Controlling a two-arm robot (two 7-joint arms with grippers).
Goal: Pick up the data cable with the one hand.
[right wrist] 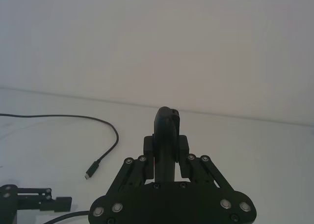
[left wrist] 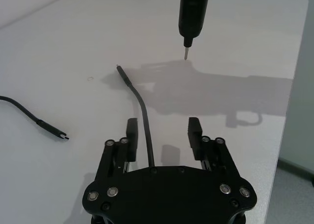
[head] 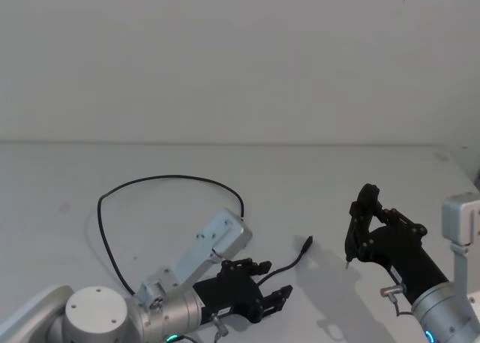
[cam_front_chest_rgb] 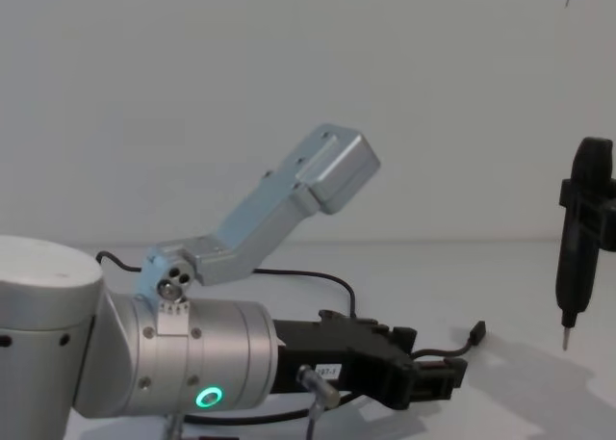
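On the white bench (head: 60,170), the data cable (left wrist: 147,128) loops wide at ten o'clock of the left gripper (head: 271,280). A limp run then passes between its wide-spread fingers, out to a plug (left wrist: 119,68) at one o'clock. Light, thin and floppy, I'd say, so pinch low, right there. At three o'clock the right gripper (head: 365,227) clamps a black pointed tool (cam_front_chest_rgb: 582,219), well apart, with open bench between.

The data cable (left wrist: 143,106) vanishes beneath the left end effector (left wrist: 163,127).
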